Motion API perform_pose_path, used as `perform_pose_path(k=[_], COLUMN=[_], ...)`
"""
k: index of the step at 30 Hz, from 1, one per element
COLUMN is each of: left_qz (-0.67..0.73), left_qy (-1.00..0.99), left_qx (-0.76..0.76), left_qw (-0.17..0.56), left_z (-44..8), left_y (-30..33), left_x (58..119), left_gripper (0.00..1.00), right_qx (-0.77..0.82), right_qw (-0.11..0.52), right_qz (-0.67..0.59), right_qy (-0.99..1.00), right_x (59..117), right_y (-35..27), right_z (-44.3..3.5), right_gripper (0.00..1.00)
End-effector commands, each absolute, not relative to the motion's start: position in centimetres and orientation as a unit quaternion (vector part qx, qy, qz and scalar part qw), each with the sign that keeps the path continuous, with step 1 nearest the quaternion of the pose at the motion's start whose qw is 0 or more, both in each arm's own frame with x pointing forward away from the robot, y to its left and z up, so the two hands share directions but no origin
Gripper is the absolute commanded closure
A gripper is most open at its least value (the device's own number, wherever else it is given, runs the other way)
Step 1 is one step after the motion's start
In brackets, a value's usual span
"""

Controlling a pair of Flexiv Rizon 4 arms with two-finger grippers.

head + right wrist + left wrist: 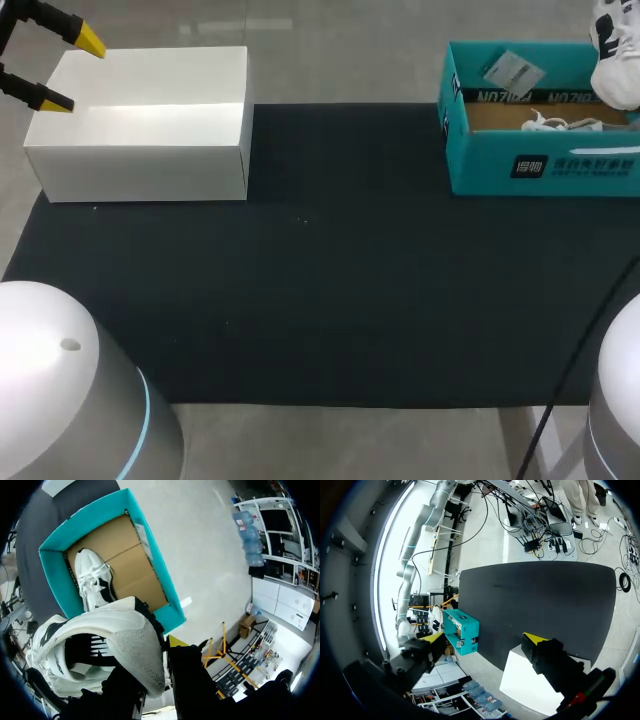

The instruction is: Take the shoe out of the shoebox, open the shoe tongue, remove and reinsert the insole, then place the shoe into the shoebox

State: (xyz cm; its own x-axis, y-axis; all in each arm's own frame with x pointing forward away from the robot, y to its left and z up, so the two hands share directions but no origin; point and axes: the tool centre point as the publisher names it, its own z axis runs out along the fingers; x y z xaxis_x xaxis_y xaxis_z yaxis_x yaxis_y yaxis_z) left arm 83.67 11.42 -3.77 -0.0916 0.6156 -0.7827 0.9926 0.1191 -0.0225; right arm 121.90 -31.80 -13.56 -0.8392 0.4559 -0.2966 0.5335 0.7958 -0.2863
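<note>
Dark, matte mat (pixel 330 280) covers the tabletop, flat and bare between two boxes that stand well apart.

The right gripper (pixel 162 672) is clamped on the shoe (pixel 110 640). Its dark fingers press the heel end from two sides, and one yellow tip shows beside the rough grey suede-like heel patch. The shoe is a white trainer with black accents and a chunky rounded sole, and it hangs in the air. Directly under the gripper sits the shoebox (pixel 100 512), an open teal cardboard rectangle with a plain brown floor. A second shoe (pixel 95 582), also white with black trim, lies on its side against one long wall. In the head view a pale card (pixel 512 70) leans inside the far wall.

The left gripper (pixel 72 70) hovers with its fingers wide apart and nothing between them. Just below it is a white box (pixel 150 150), smooth, sharp-edged and open-topped. From its wrist view the teal shoebox is off to the left, at the mat's edge.
</note>
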Motion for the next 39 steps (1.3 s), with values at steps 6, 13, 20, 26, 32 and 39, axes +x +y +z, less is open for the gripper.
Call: perform_pose_path(k=[6, 13, 20, 26, 32, 39], left_qz=[-0.296, -0.296, -0.296, -0.296, -0.296, -0.296], left_qy=[0.677, 0.677, 0.677, 0.677, 0.677, 0.677], left_qx=[0.595, 0.595, 0.595, 0.595, 0.595, 0.595], left_qw=[0.316, 0.316, 0.316, 0.316, 0.316, 0.316], left_z=[-3.7, -3.7, -3.7, -3.7, -3.7, -3.7], left_y=[11.4, 11.4, 11.4, 11.4, 11.4, 11.4], left_x=[83.8, 83.8, 83.8, 83.8, 83.8, 83.8], left_gripper=[0.00, 0.00, 0.00, 0.00, 0.00, 0.00], right_qx=[0.518, 0.669, 0.797, 0.859, 0.850, 0.850], right_qw=[0.046, 0.033, 0.047, 0.057, 0.050, 0.050], right_qz=[-0.087, -0.049, -0.026, 0.002, 0.012, 0.012], right_qy=[0.850, 0.741, 0.602, 0.509, 0.524, 0.524], right_x=[122.9, 122.4, 122.3, 121.6, 121.5, 121.5], right_y=[-33.5, -33.5, -32.9, -33.8, -33.5, -33.5], right_z=[-13.8, -14.4, -14.1, -13.6, -13.4, -13.4], right_gripper=[1.00, 1.00, 1.00, 1.00, 1.00, 1.00])
